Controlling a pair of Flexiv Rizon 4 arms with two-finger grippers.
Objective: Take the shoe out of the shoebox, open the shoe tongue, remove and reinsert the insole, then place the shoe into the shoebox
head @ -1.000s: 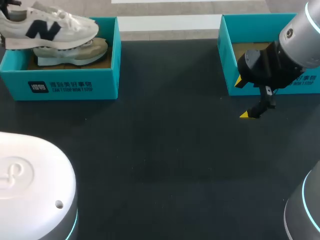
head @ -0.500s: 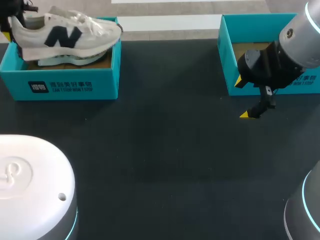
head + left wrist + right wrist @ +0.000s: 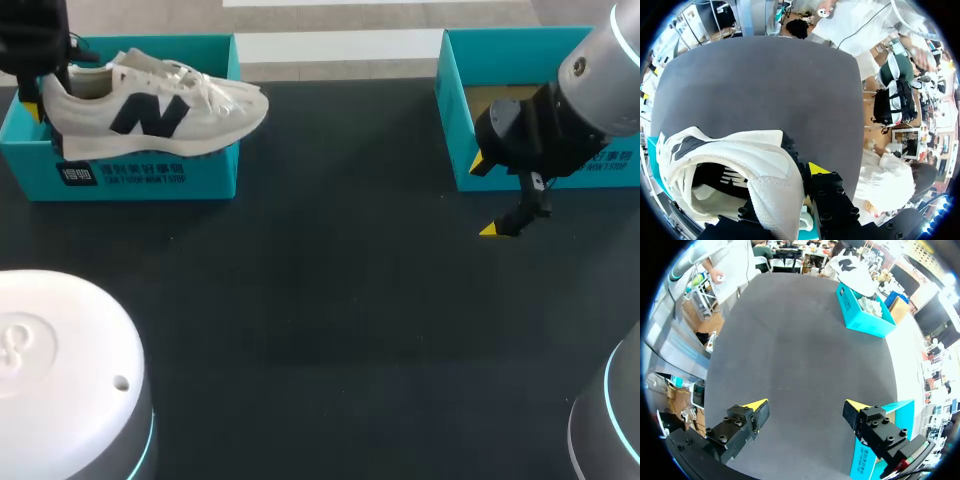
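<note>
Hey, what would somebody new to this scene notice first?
The white shoe with a dark logo, held by its heel in the left gripper above the teal shoebox at the table's far left, its toe poking past the box's wall. Next, the right gripper, open and empty over the dark table, just in front of a second teal box at the far right.

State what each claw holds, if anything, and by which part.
The left claw grips the white shoe by the back of its heel collar. The right claw is open and holds nothing.
</note>
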